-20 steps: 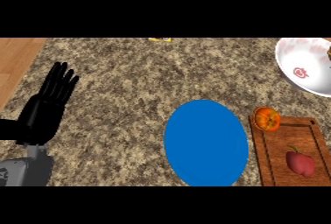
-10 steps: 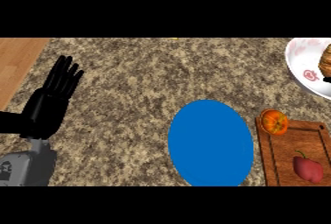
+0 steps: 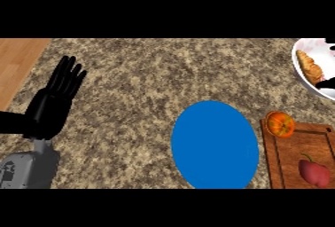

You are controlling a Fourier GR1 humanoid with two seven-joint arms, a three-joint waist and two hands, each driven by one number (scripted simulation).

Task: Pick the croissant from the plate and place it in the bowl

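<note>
Left hand (image 3: 52,106) rests at frame left, fingers straight and spread; croissant (image 3: 311,67) lies in bowl (image 3: 302,76), upper right.

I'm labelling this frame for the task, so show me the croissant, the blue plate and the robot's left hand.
croissant (image 3: 311,67): head view, middle of its golden crust.
blue plate (image 3: 215,144): head view, bare centre.
left hand (image 3: 49,107): head view, on the palm.

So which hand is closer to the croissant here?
The left hand shows, open at the view's left, far across the counter from the croissant in the white bowl. The right hand is closer, its fingers by the croissant at the view's right edge.
</note>
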